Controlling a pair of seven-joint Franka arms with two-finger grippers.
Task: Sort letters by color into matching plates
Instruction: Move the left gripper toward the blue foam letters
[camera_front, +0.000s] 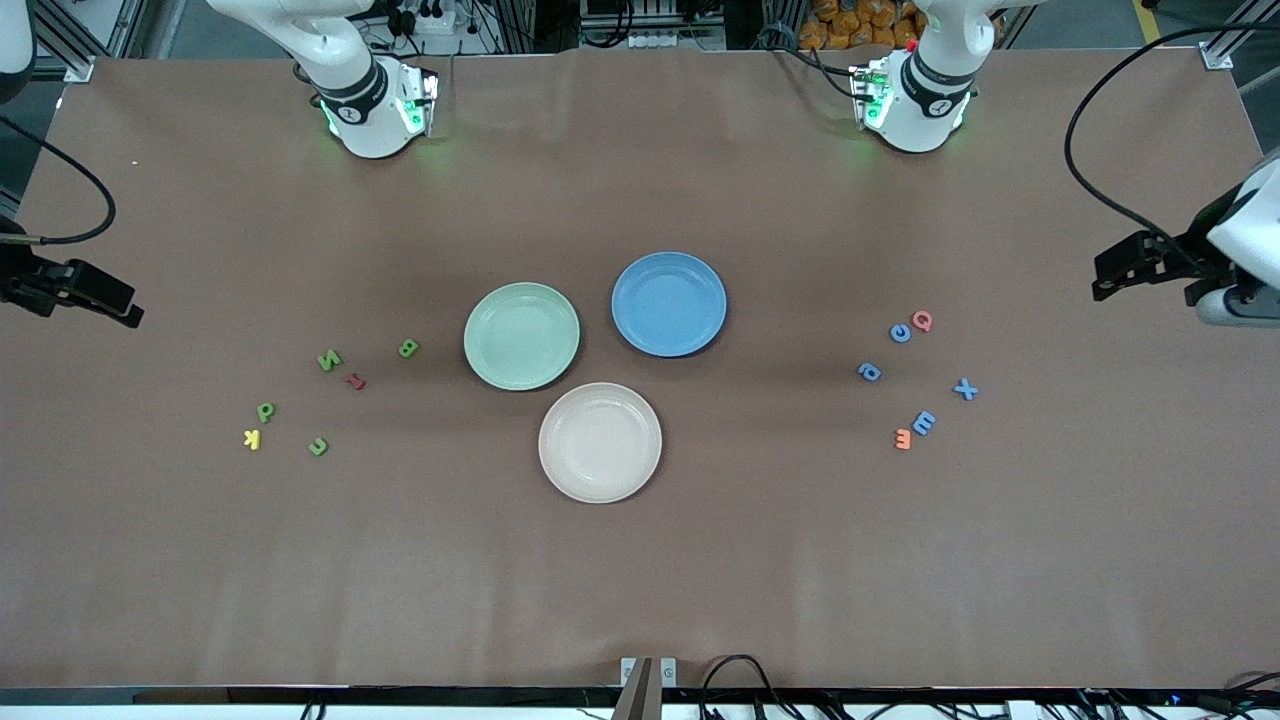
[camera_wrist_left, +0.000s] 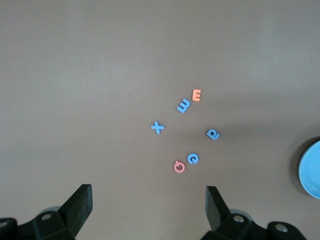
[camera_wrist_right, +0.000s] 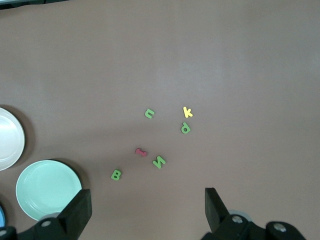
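Three empty plates sit mid-table: pale green (camera_front: 521, 335), blue (camera_front: 668, 303) and beige-pink (camera_front: 599, 441), the last nearest the front camera. Toward the right arm's end lie several green letters (camera_front: 328, 360), a red one (camera_front: 355, 381) and a yellow one (camera_front: 252, 439). Toward the left arm's end lie several blue letters (camera_front: 965, 389), a pink one (camera_front: 922, 320) and an orange one (camera_front: 903, 438). My left gripper (camera_wrist_left: 149, 200) hangs open and empty above the table beside the blue group. My right gripper (camera_wrist_right: 147, 202) hangs open and empty beside the green group.
The brown table cover runs wide around both letter groups. Black cables loop near each table end beside the arms. The robot bases (camera_front: 375, 110) stand along the table edge farthest from the front camera.
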